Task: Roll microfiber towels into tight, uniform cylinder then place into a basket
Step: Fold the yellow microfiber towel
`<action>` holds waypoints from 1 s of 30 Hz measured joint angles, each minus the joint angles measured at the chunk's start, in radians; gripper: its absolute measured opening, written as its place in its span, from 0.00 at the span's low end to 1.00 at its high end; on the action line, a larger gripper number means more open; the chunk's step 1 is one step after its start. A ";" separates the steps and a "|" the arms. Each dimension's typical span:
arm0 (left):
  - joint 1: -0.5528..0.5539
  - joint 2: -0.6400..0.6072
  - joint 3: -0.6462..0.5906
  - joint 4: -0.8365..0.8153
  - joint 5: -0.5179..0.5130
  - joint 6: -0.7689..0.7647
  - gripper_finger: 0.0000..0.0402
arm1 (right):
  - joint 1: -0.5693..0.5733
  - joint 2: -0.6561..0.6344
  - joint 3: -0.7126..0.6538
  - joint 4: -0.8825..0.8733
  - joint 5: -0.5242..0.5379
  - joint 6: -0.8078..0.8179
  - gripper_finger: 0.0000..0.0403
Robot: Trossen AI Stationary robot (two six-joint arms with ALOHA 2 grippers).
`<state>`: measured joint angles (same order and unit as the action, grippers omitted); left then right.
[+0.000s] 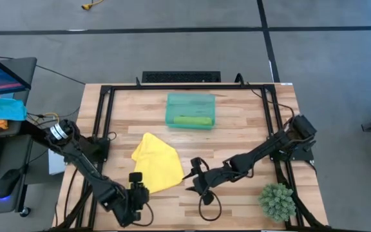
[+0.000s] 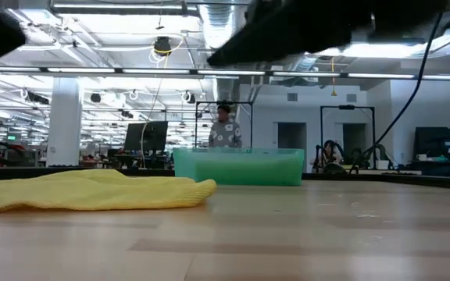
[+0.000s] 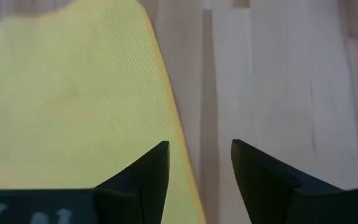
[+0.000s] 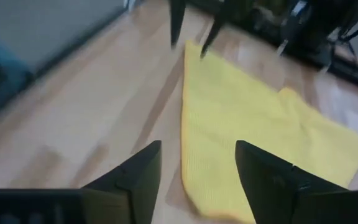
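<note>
So the yellow towel [image 1: 156,164] is lying loose and unrolled on the bench [image 1: 237,138], rumpled into a lopsided shape near the front edge. The green towel [image 1: 192,120] already looks rolled up and sits inside the basket [image 1: 190,102] toward the back of the bench, well apart from the yellow one.

Biggest risk from here, in my opinion: the yellow towel isn't flat or square, so any roll started from one corner will probably come out cone-shaped or sloppy instead of a tight even cylinder. Microfiber also slides on smooth wood, so if only one side gets pinned the whole cloth could just drag along rather than curl over itself.

The left hand [image 3: 199,163] is released, fingers apart with nothing between them, hovering right at the towel's front corner with one finger over the yellow edge and the other over bare wood. The right hand [image 4: 197,165] is also spread wide and empty, sitting just beside the towel's right-hand edge, pointing across it toward the left hand. Neither one has hold of the cloth.
</note>
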<state>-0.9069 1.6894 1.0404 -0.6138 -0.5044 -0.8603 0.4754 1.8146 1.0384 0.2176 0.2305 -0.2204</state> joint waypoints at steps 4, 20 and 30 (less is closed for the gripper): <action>-0.051 0.000 -0.009 -0.005 0.007 -0.100 0.41 | -0.002 0.079 0.014 0.062 0.040 -0.075 0.56; -0.153 0.014 -0.008 -0.065 0.218 -0.248 0.32 | 0.002 0.196 0.129 0.055 0.107 -0.063 0.55; -0.153 0.014 0.089 -0.331 0.273 -0.247 0.31 | -0.003 0.191 0.135 0.037 0.114 -0.006 0.55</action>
<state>-1.0595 1.7031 1.1297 -0.9444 -0.2312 -1.1076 0.4719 2.0056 1.1732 0.2541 0.3447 -0.2269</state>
